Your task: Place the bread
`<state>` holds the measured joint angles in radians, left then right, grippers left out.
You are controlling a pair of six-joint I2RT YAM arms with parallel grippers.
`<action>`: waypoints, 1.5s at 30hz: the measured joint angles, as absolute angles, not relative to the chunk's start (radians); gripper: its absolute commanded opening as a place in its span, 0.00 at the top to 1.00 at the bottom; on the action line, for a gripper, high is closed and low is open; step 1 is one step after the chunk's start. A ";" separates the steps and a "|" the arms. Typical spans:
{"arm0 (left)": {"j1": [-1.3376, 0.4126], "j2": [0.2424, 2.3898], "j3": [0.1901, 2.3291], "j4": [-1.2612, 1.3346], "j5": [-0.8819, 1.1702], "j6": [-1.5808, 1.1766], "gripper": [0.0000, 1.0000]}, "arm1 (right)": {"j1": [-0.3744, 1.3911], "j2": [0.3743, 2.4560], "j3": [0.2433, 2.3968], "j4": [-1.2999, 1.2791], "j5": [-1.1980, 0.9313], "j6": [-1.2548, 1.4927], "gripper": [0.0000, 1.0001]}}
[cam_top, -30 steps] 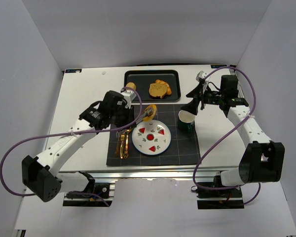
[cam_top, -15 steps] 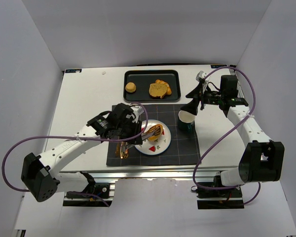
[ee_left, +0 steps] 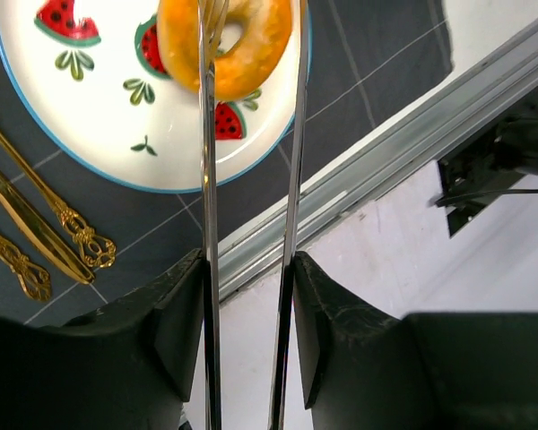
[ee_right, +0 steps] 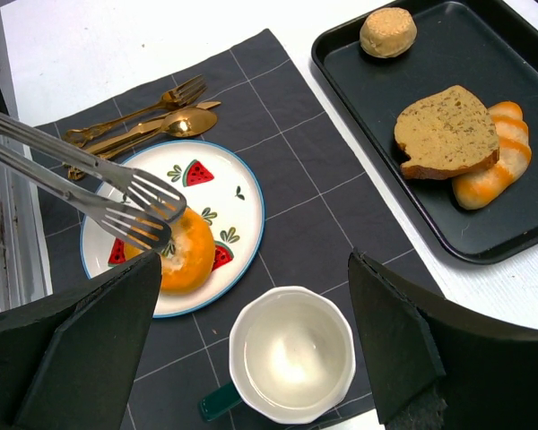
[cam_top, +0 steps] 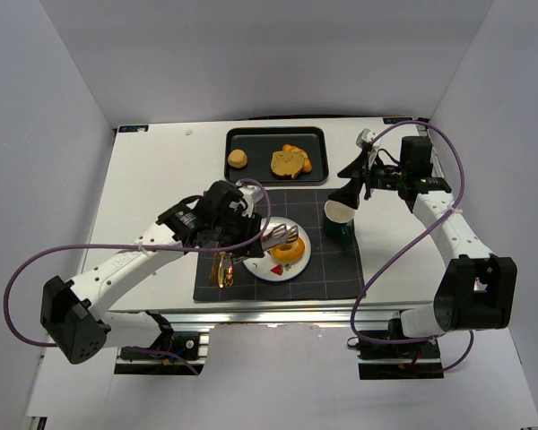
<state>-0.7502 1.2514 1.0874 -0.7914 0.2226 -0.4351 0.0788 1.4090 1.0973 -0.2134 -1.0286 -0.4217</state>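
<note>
The bread is an orange bagel (cam_top: pixel 288 252) lying on the watermelon-print plate (cam_top: pixel 278 273). It also shows in the left wrist view (ee_left: pixel 226 40) and the right wrist view (ee_right: pixel 181 251). My left gripper (cam_top: pixel 241 239) is holding metal tongs (ee_left: pixel 206 179). The tong tips (ee_right: pixel 134 210) sit over and beside the bagel; I cannot tell whether they still squeeze it. My right gripper (cam_top: pixel 350 186) is open and empty, hovering above a dark green cup (ee_right: pixel 291 354).
A black tray (cam_top: pixel 251 137) at the back holds a bread slice (ee_right: pixel 444 130), a striped roll (ee_right: pixel 493 175) and a round bun (ee_right: pixel 387 31). Gold cutlery (cam_top: pixel 222 267) lies left of the plate on the dark placemat (cam_top: pixel 332 269). The table's front rail (ee_left: pixel 341 193) runs close below.
My left arm carried the bagel in the tongs from near the tray down onto the plate, where it now rests. The right arm has not moved.
</note>
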 measured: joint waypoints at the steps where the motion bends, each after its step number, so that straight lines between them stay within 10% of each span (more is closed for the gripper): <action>1: -0.750 1.251 1.099 -0.795 0.223 -0.435 0.49 | 0.079 1.409 1.098 -0.213 -1.029 -0.422 0.12; 5: -0.750 1.251 1.142 -0.799 0.220 -0.438 0.53 | 0.079 1.409 1.097 -0.213 -1.029 -0.422 0.12; 10: -0.712 1.258 1.150 -0.768 0.192 -0.471 0.85 | 0.079 1.409 1.097 -0.213 -1.029 -0.422 0.12; 25: -0.392 1.688 1.325 -0.400 0.199 -0.575 0.55 | 0.079 1.409 1.097 -0.199 -1.050 -0.415 0.12; 45: -0.342 1.927 1.496 -0.359 0.281 -0.542 0.50 | 0.079 1.409 1.081 -0.161 -1.050 -0.400 0.12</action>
<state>-0.3420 1.9274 1.4956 -0.3592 0.2813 -0.5423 0.0788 1.4086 1.0805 -0.1612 -1.0504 -0.4000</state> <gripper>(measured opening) 0.503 0.886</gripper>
